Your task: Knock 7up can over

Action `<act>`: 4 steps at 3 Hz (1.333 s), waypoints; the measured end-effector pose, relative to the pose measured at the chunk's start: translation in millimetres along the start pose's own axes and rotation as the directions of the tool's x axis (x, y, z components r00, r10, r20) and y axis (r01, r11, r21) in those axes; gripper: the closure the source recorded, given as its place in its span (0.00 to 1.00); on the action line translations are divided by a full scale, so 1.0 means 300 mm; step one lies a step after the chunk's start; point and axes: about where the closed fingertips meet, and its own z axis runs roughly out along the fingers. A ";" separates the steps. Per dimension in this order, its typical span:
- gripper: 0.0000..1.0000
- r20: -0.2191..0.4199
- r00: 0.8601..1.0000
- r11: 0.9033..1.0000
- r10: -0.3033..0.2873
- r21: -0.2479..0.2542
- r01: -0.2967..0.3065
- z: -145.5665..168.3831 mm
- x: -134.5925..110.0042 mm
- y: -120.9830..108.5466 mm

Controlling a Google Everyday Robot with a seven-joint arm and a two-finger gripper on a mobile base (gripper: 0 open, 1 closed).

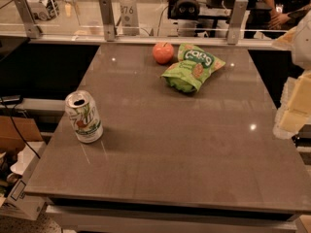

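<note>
The gripper is seen only as a pale, cream-coloured shape at the right edge of the scene, beside the right side of the table and about level with its middle. Whether it is open or closed cannot be told. Nothing is seen to be touched by it, and it is kept well apart from every item on the table.

The 7up can is found standing upright on the left side of the table, in the near half and close to the left edge. Its opened top with the pull-tab is turned upward, and its green markings are faced toward the camera. It is set well apart from the other items.

At the far end of the table, near the middle, a red apple is placed. Just to its right a green chip bag is laid flat, close beside the apple; whether the two touch cannot be told.

Along the far edge a clear barrier is held up by metal posts. Beyond it, at the far right, a person in dark clothing is partly seen. Below the table on the left, a cardboard box and a black cable are seen.
</note>
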 end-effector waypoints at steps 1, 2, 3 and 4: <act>0.00 0.000 1.000 1.000 0.000 0.000 0.000 0.000 0.000 0.000; 0.00 0.037 0.999 1.000 -0.010 0.017 0.009 0.017 -0.045 -0.017; 0.00 0.104 0.994 0.999 -0.024 0.048 0.019 0.040 -0.128 -0.031; 0.00 0.198 0.980 0.998 -0.025 0.062 0.013 0.067 -0.226 -0.043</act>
